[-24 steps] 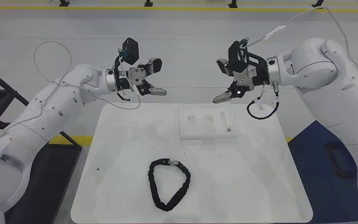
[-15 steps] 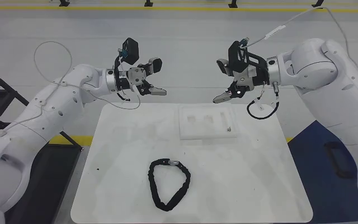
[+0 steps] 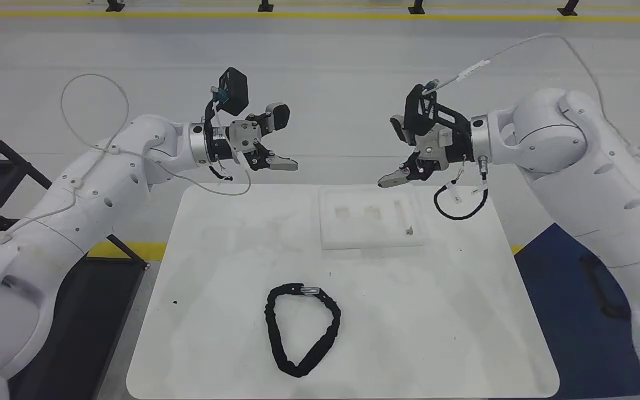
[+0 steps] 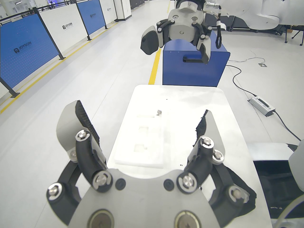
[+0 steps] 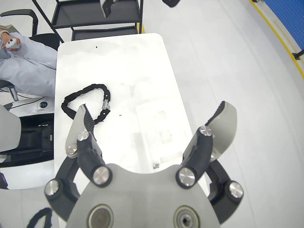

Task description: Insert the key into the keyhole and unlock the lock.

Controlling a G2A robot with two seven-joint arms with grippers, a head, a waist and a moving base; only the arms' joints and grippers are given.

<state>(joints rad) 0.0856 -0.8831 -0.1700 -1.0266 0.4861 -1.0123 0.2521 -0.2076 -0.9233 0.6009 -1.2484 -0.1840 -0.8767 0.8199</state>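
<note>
The left end effector (image 3: 283,140) and right end effector (image 3: 392,152) hang near the far edge of the desk (image 3: 450,330), fingers spread apart, holding nothing. The key (image 3: 409,230) (tiny, seemingly metal) lies on the white foam tray (image 3: 335,236); the chain lock (image 3: 303,328) lies looped nearer the robot.

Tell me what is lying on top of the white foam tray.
A small metal key lies on the white foam tray, near one corner. The tray's three shallow recesses look empty. Its underside is hidden against the table.
</note>
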